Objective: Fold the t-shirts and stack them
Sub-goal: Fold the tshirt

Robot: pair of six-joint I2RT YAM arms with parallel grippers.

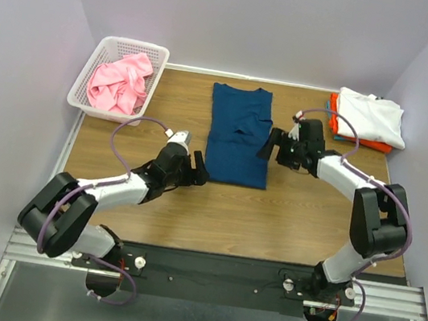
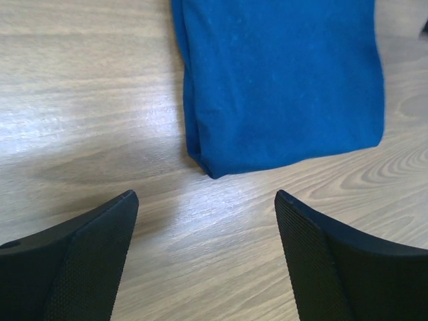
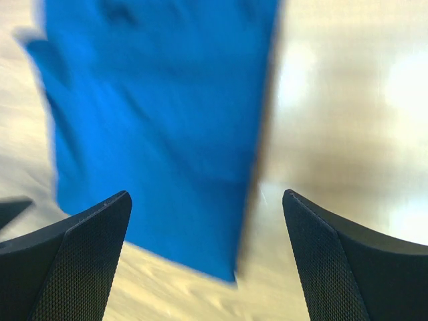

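Smooth wood-grain table with a soft, matte navy blue cloth t-shirt lying flat at its centre. The shirt is folded lengthwise into a tall rectangle, neckline at the far end, with shallow creases across its middle and a rounded double layer along its left edge.

At the far left, a rectangular white plastic lattice basket with flared walls holds a crumpled pink t-shirt. At the far right corner lies a folded white t-shirt on top of an orange t-shirt; a teal sliver under them is probably a third.

The left gripper, with dimpled black fingers, stands spread and empty over bare table just near the navy shirt's near-left corner. The right gripper is also wide apart and empty at that shirt's right edge; blur hides whether it touches the cloth.
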